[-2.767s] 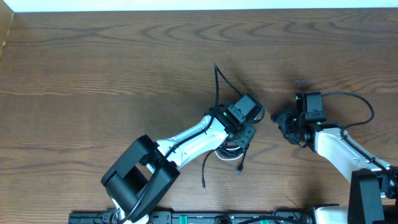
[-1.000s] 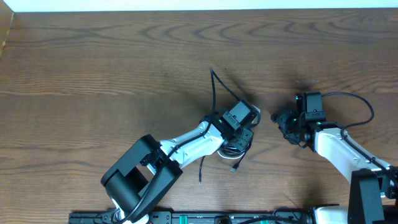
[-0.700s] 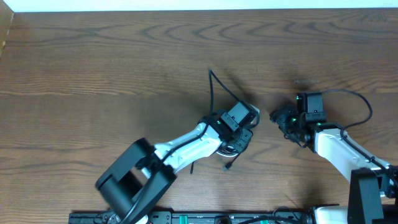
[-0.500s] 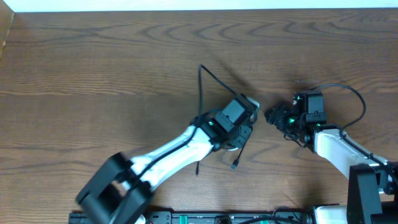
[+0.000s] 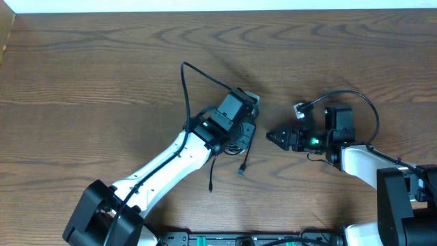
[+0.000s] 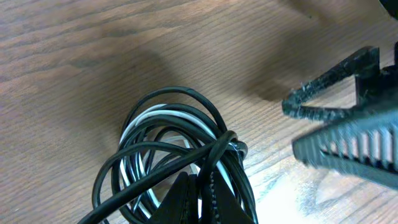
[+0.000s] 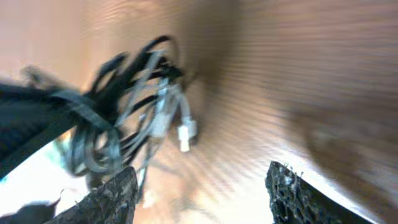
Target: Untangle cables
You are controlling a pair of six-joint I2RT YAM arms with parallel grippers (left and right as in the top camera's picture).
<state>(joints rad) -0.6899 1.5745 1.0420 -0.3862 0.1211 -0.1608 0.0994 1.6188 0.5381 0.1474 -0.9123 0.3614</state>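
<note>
The left gripper point(image 6: 198, 198) has its fingers pressed together on the cable bundle point(image 6: 168, 149), pinching it at the near edge of the coil. Which strands sit between the pads is hard to make out from the left wrist view. The bundle is a loose coil of the black cable point(image 5: 185, 92) with loops of the white cable point(image 6: 152, 116) wound inside it, held up off the wooden table point(image 5: 102, 68). From overhead, the left arm's own black camera cable arches up and away from the left gripper toward the far side of the table. Two loose ends trail toward the near edge — both with a small plug point(image 5: 242, 171).

The right gripper point(image 5: 273, 137) sits just beside the bundle on its right, pointing at it, fingers spread and holding nothing. Its own view is blurred, but the coil and a white plug point(image 7: 185, 134) show ahead of the open fingers — nothing lies between.
</note>
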